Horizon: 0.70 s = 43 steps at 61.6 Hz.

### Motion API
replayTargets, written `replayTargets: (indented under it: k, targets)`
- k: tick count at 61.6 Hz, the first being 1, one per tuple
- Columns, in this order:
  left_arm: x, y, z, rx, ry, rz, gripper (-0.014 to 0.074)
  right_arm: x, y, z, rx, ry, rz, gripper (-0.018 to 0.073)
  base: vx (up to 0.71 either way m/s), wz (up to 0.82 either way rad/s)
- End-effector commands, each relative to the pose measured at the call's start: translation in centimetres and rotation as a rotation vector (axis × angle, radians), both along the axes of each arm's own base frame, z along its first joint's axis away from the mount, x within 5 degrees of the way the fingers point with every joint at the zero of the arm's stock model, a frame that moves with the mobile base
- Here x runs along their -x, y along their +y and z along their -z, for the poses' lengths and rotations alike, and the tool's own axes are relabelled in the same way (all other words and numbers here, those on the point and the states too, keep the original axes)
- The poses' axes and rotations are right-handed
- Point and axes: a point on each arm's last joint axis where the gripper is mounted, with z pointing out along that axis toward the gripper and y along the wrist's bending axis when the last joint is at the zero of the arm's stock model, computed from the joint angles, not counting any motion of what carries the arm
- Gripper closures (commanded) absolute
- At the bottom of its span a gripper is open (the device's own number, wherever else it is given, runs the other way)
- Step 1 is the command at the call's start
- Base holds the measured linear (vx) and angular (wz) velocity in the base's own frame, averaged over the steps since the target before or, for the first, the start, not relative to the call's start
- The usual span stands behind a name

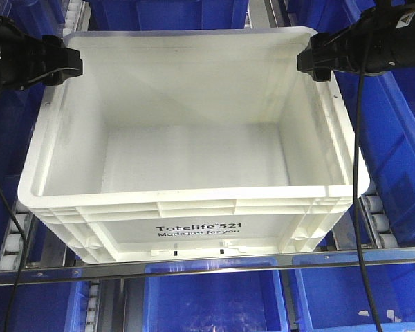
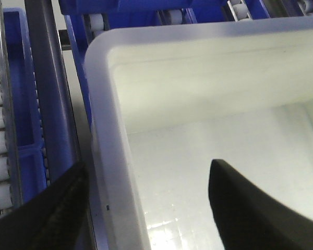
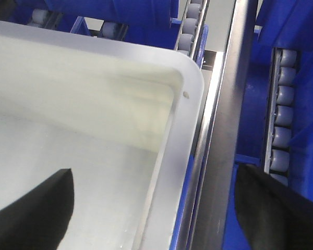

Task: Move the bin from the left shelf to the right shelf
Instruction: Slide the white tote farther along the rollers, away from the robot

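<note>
One large white bin (image 1: pixel 194 138) fills most of the front view, sitting on a roller shelf with blue plastic bins (image 1: pixel 401 138) to its left, right, above and below. It is a rectangular plastic tote, open at the top and bare inside, with a smooth pale floor and slightly glossy walls. A thick rounded rim runs all around, and ribbed bands cross the near outer wall. Black print on that near wall reads "Totelife 521 Made just for you". A metal rail (image 1: pixel 207 261) crosses in front of the bin's base, and white rollers (image 1: pixel 380 221) show along the shelf tracks at the lower left and right.

Both black arms reach in from the upper corners. The left gripper (image 2: pixel 146 208) is spread wide, one finger outside the bin's left wall and the other inside, straddling the rim; whether either touches the wall I cannot tell. The right gripper (image 3: pixel 156 208) is likewise spread across the right wall, one finger (image 3: pixel 36 208) inside the bin, the other beyond a grey metal upright (image 3: pixel 224 130) just beside the rim.
</note>
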Motion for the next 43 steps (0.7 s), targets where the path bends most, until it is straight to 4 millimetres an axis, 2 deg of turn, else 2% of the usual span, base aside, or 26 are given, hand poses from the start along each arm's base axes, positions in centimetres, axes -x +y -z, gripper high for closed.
replayTargets:
  k: [1, 13, 25, 33, 43]
  targets:
    - [0.6, -0.1, -2.3, 0.033, -0.095, -0.004, 0.0123, 0.6, -0.2, -2.5, -0.026, -0.103, 0.010, -0.0034, 0.00, 0.00]
    - [1.1, -0.1, -1.8, 0.020, -0.028, 0.014, 0.0127, 1.2, -0.2, -2.2, -0.013, -0.037, -0.005, -0.0034, 0.00, 0.00]
    - [1.7, -0.1, -2.0, -0.009, -0.023, 0.045, 0.0127, 1.7, -0.3, -2.7, -0.030, -0.069, 0.000, -0.0034, 0.00, 0.00]
    - [2.7, 0.2, -1.8, -0.006, -0.059, 0.037, 0.0127, 3.2, -0.7, -2.5, -0.065, -0.135, 0.017, -0.0034, 0.00, 0.00]
    - [5.3, 1.0, -0.8, 0.009, -0.147, 0.003, 0.0127, 5.8, -1.5, -1.8, -0.070, -0.260, 0.040, -0.0034, 0.00, 0.00]
